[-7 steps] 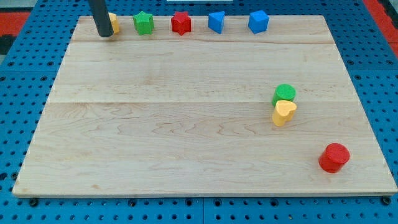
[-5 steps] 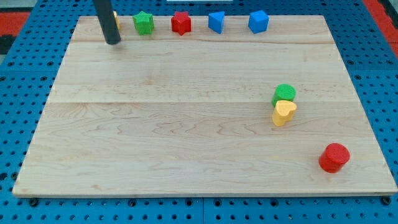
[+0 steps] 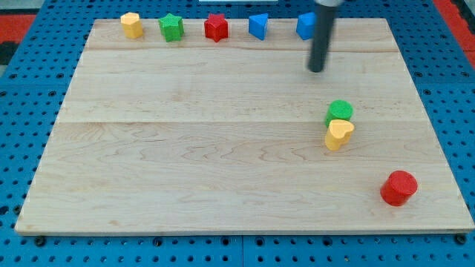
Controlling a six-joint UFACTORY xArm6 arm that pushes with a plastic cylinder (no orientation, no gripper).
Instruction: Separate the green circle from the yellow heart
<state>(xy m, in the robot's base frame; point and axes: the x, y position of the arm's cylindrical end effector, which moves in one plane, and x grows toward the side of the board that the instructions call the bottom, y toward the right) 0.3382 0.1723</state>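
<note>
Rod, clawless, nothing grasped: my tip (image 3: 318, 70) sits upper right, apart above green circle (image 3: 339, 112), which touches yellow heart (image 3: 340, 133).

My tip (image 3: 318, 70) rests on the wood — rod nearly upright.

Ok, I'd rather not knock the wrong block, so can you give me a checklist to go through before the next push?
1. My tip in view and on the board: ok.
2. Tip clear of every block: ok; it is apart from the green circle, towards the view's top and slightly left.
3. Green circle and yellow heart already separated: not ok; they touch, circle towards the view's top.
4. Path from tip to circle free: ok, bare wood between.
5. Red circle out of the way: ok, towards the view's bottom right.
6. Blue block near the rod: ok, clear of the tip, though partly hidden.
</note>
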